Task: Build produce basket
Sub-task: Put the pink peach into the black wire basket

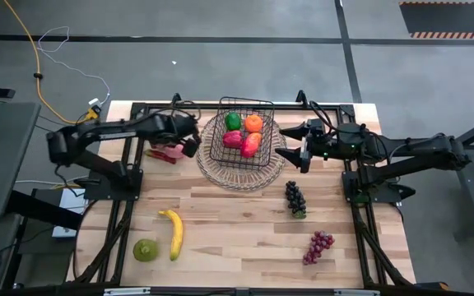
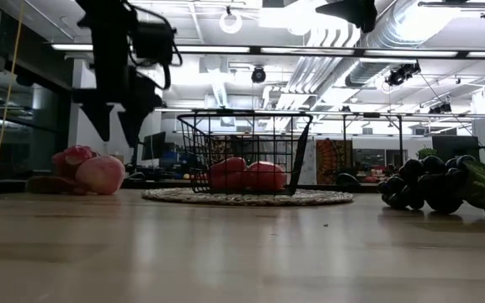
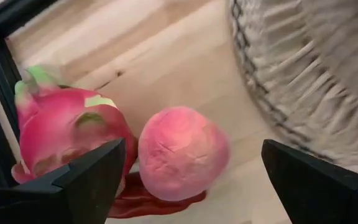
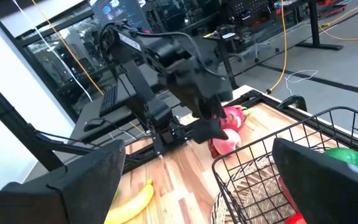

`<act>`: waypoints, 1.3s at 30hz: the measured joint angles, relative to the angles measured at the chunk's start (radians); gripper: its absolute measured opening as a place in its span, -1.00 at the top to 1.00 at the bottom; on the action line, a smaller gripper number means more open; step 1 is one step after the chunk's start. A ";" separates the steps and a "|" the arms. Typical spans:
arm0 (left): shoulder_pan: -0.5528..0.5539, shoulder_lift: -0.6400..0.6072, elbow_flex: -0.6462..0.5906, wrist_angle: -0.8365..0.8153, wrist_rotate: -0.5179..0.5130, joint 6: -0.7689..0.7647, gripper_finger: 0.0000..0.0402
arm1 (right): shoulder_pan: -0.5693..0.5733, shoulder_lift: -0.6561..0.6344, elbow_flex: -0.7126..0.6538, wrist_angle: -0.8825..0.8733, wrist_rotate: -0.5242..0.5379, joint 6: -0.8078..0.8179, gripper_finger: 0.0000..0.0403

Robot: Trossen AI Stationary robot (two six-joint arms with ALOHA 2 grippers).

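Note:
The dark wire basket [image 1: 246,100] stands on a round woven tray [image 1: 214,169] at the far middle of the table. It holds green, orange and red fruits. A pink dragon fruit [image 3: 67,127] and a round pink fruit [image 3: 182,152] lie on the table left of the tray, over something red [image 3: 148,202]. My left gripper [image 3: 192,152] hangs open just above them, pointing steeply down, with the round fruit below the gap between its fingers. My right gripper [image 1: 290,156] stands open and level, raised beside the basket's right side, with nothing between its fingers.
A yellow banana [image 1: 173,233] and a green fruit [image 1: 145,250] lie near the front left. Dark grapes [image 1: 295,198] and purple grapes [image 1: 318,246] lie on the right half. Bare wood shows between them. Black frame bars run along the table's left and right edges.

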 joint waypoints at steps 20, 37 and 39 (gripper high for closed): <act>0.034 0.233 0.001 0.011 0.048 0.099 -0.80 | 0.000 0.000 0.000 -0.036 0.001 0.000 -0.97; 0.033 0.273 0.002 0.010 0.034 0.110 -0.56 | 0.000 0.000 0.000 -0.042 0.001 0.001 -0.97; 0.034 0.260 0.000 0.011 0.038 0.117 -0.53 | 0.000 0.000 0.000 -0.042 0.001 0.000 -0.97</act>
